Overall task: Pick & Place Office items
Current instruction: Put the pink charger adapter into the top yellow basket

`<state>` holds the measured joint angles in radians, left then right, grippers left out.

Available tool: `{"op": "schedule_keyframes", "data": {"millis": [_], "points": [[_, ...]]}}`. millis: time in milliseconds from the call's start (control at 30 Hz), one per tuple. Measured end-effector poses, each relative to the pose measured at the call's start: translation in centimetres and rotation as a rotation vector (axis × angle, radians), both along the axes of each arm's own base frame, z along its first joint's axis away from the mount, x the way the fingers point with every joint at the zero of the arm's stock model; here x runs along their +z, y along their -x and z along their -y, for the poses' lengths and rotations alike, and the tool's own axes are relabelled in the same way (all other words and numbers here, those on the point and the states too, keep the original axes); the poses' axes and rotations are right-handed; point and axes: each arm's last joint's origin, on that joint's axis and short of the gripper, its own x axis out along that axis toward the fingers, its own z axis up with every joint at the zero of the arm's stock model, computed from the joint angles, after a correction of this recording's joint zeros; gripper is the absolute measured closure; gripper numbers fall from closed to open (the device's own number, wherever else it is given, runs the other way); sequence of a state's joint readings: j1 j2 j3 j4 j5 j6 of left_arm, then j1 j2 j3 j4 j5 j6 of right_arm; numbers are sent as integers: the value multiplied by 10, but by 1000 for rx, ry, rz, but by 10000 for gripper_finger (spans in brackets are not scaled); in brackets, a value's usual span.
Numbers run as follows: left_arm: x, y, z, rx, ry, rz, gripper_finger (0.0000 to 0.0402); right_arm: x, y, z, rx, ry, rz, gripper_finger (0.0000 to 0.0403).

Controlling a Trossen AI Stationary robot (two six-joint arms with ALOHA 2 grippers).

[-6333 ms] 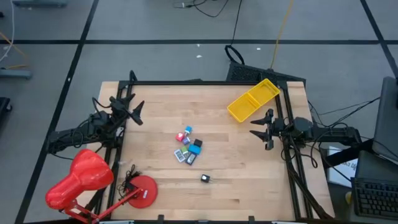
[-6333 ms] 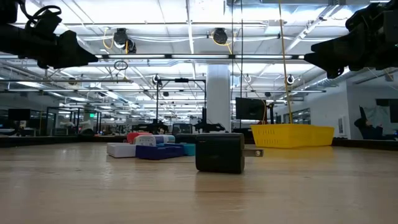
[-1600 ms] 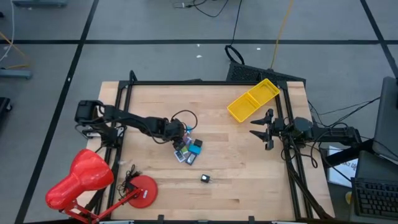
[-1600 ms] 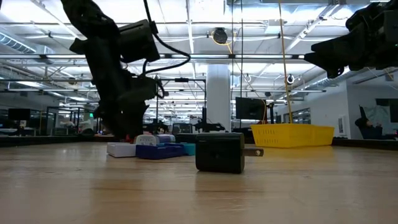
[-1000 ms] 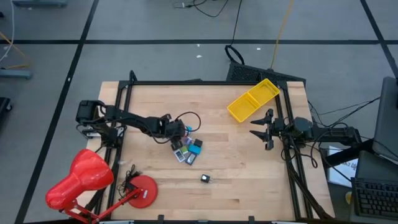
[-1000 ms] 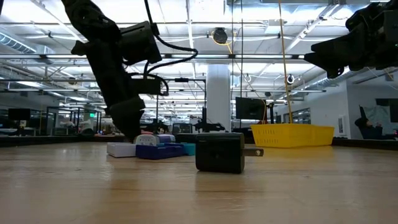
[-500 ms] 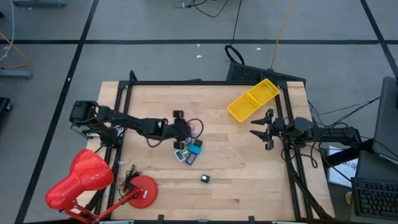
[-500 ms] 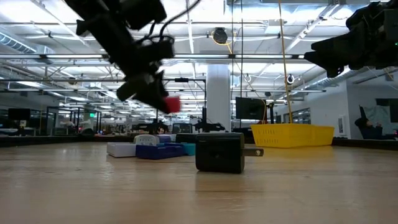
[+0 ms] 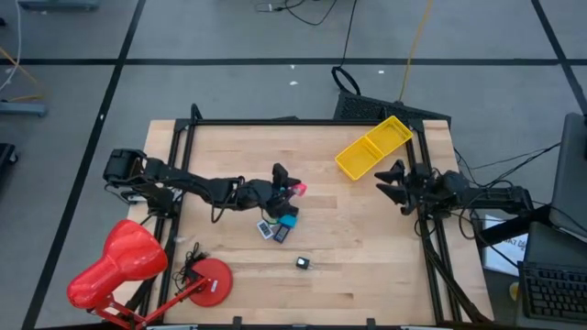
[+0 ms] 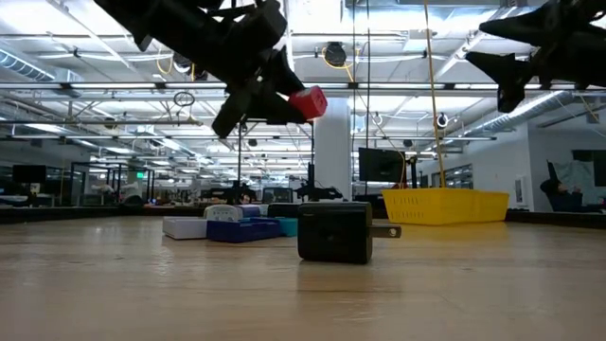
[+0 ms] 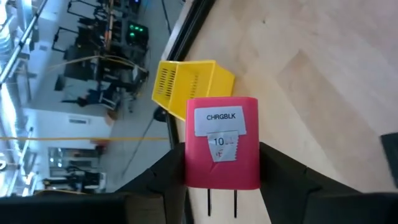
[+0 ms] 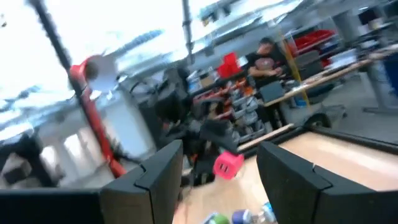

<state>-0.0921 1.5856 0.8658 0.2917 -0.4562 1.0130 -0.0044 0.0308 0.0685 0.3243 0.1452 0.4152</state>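
Left gripper (image 9: 290, 188) clamped on the red charger (image 11: 222, 142) — a small cube labelled CHRGBLK, prongs pointing back between the jaws — held clear above the bench (image 9: 348, 266). The yellow tray (image 9: 373, 147) lies ahead of the charger and well apart, past the remaining office items (image 9: 278, 225). Right gripper (image 9: 393, 182), nearer the yellow tray, moves beside it with jaws parted, holding nothing.

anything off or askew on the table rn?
Only the yellow rectangular plastic tray: it sits skewed at the table's far right corner, not square to the edges. The left end effector holds the red plug-in charger block aloft.
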Motion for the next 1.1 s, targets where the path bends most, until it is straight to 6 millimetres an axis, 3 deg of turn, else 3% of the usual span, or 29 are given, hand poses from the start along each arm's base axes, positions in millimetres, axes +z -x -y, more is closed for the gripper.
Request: {"op": "schedule_keyframes", "data": {"millis": [233,333,500,667,933,1100], "points": [[3,-1,-4,34,-48,15,241,-7,-18,5,-114,-190,-40,206],[4,-2,-6,41,-47,33,233,-19,-31,6,-144,-269,-134,206],[8,-3,-8,39,-65,60,243,-27,-51,6,-146,-301,-147,206],[11,-4,-8,26,-101,83,243,-40,-73,5,-153,-169,-283,206],[11,-3,-9,76,-142,71,238,-19,-147,-4,63,129,-360,206],[12,-3,-9,88,-149,72,243,-12,-186,-9,102,147,-352,206]]}}
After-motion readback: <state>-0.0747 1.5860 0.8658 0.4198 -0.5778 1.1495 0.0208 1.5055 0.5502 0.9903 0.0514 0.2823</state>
